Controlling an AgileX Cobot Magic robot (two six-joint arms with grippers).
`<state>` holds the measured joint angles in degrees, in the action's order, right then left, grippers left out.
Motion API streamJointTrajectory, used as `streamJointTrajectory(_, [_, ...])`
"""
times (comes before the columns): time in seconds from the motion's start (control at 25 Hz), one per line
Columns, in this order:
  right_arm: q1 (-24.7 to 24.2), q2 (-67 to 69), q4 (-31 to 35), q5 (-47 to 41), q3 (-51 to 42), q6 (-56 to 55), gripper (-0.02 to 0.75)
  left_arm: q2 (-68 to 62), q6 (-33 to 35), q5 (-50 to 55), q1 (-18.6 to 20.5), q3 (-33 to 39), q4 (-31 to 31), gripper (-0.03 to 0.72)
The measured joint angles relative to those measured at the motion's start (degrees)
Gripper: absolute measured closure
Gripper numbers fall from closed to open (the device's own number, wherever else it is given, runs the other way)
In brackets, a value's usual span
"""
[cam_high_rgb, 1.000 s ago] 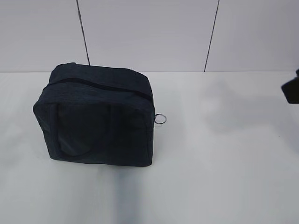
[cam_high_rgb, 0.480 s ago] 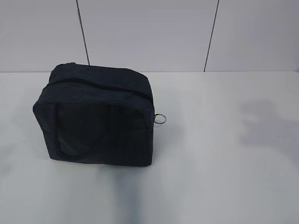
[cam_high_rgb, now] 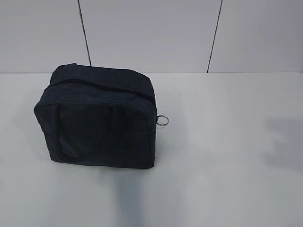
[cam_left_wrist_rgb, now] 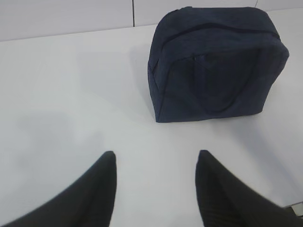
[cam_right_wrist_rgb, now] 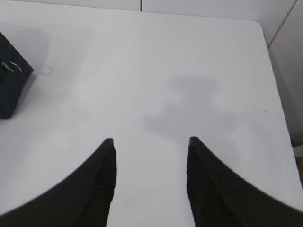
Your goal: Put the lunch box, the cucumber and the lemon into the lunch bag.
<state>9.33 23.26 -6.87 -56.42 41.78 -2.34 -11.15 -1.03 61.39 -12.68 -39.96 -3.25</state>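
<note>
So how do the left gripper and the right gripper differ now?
The left gripper faces the lunch bag directly, while the right gripper sees only the bag's corner with the metal ring pull at its far left. The left hangs nearer the bag, the right over bare table. Both are open and empty.

obstacle: lunch bag left-ctr | free: table right + front
</note>
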Motion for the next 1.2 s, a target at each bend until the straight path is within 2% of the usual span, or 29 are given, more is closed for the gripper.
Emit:
streamJointTrajectory(0.2, [0.0,-4.66,-1.55,-3.99,-1.15,-3.07,0.36,4.82,-2.52,0.19,0.0,3.68,0.0,0.295])
streamJointTrajectory(0.64, [0.0,-15.73,-4.57,-8.05,-7.28,-3.44,0.36,9.56,-3.77,0.62,0.0,4.61,0.01,0.295])
streamJointTrajectory(1.2, [0.0,-24.21,-2.16,-9.2,-12.9,-0.16,0.36,10.49,-3.9,0.12,0.0,8.78,1.61,0.311])
